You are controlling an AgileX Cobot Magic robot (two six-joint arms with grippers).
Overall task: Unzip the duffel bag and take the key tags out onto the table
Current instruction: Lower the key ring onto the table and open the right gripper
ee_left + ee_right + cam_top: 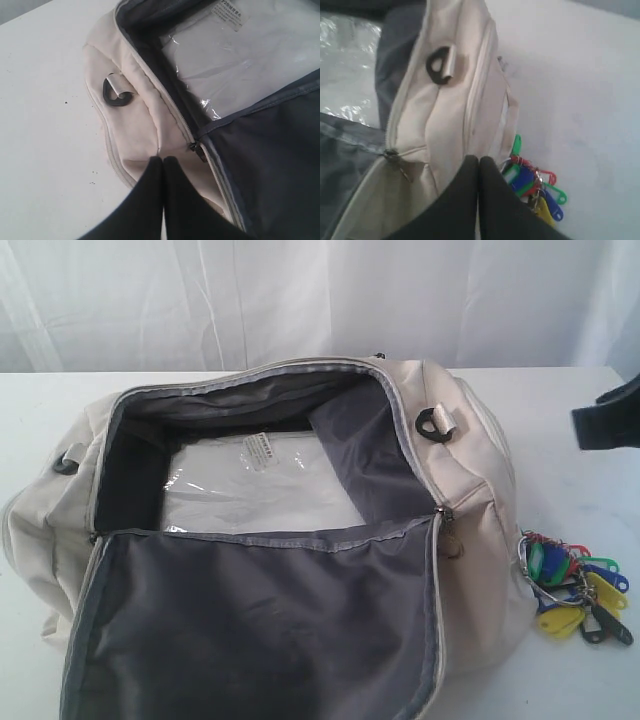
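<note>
Tabletop plain white, curtain behind

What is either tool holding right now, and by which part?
Nothing. The left tool and the right tool are both shut and empty; the key tags lie on the table beside the open bag.

On my screens the duffel bag is cream off-white, with a dark grey lining and black D-rings. Inside there's a shiny clear plastic packet over something white, plus a small white label with dark print. The key tags are a jumble of red, green, yellow, blue and black on silvery rings. The table is plain white, and so is the curtain. My left gripper and right gripper are both solid black.
</note>
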